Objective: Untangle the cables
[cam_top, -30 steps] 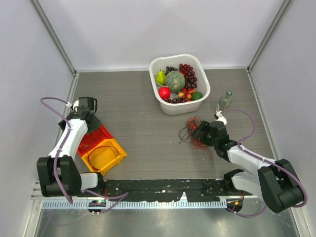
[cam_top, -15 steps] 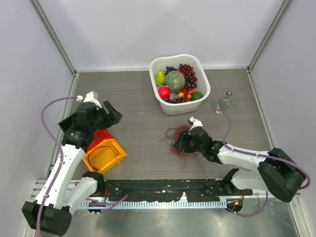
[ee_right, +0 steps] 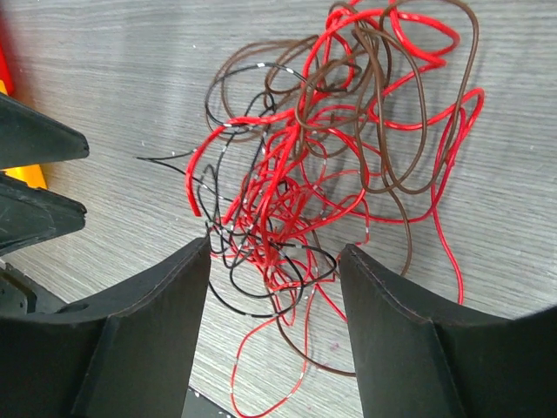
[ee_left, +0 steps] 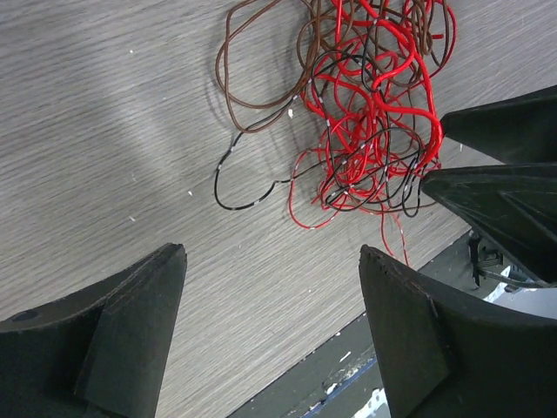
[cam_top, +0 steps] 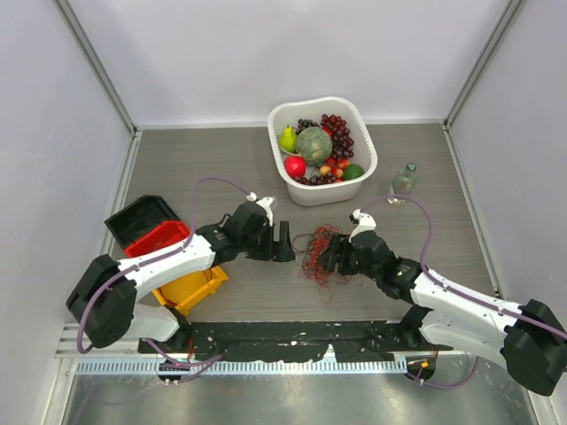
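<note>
Thin red, brown and black wire cables point(cam_top: 319, 252), one tangle near the white plastic fruit basin point(cam_top: 326, 193), are being flanked by left gripper point(cam_top: 285, 243) and right gripper point(cam_top: 330, 258), both with fingers apart; nothing is being separated yet.

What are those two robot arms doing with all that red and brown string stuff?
They are trying to untangle a messy pile of thin red, brown and black cables on the table. The left gripper and the right gripper face each other across the pile, both open. Neither is pinching a wire, and the cables are in one knotted bundle.
</note>
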Robot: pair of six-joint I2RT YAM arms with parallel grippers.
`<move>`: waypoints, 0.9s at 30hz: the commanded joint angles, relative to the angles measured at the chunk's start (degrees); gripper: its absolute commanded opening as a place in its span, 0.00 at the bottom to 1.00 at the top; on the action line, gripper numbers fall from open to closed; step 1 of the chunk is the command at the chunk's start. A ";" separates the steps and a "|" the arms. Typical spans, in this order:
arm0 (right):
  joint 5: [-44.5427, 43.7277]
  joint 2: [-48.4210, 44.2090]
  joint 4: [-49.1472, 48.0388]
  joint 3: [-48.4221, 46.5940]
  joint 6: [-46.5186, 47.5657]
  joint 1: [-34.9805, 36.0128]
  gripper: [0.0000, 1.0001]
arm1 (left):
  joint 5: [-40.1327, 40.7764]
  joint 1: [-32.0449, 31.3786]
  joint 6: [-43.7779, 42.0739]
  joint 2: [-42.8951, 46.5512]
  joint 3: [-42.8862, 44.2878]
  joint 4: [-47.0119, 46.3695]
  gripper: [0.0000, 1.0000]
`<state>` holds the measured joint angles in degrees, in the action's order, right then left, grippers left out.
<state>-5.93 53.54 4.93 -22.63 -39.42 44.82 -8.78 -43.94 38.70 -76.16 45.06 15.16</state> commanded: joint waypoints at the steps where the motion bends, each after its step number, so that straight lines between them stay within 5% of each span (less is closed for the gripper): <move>1: 0.22 0.68 -2.11 1.80 -1.63 -0.17 0.66 | 2.80 -1.67 2.78 -1.61 -0.76 -8.20 0.84; 6: 1.80 6.13 -3.70 0.13 -0.84 -0.17 0.67 | 2.36 -2.20 1.65 -8.82 0.38 -10.41 0.80; 9: 1.63 6.84 -4.40 -0.22 -0.83 -0.08 0.67 | 2.19 -2.37 1.47 -12.52 1.70 -10.76 0.65; 12: 0.49 7.63 -4.66 -0.31 -1.45 0.01 0.69 | 1.04 -2.90 1.56 -12.70 1.88 -9.98 0.41; 14: -2.48 9.56 -7.30 -0.39 -2.50 -0.17 0.69 | 1.91 -2.90 0.68 -10.16 1.79 -7.79 0.04; 15: -4.33 11.66 -6.78 -0.66 -3.90 0.00 0.69 | 3.05 -2.90 0.16 -7.80 2.05 -6.38 0.00; 22: -23.04 15.29 4.90 -3.30 -12.60 -0.34 0.66 | 11.84 -2.99 -9.67 15.13 8.37 1.44 0.00; 27: -19.76 9.75 2.47 -0.66 -10.09 -1.93 0.67 | 18.80 -2.82 -12.86 22.64 13.03 3.73 0.03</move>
<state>-22.74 67.59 7.20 -24.91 -49.60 43.55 2.94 -46.72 30.44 -56.31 54.76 16.10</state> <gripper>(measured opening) 0.667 0.010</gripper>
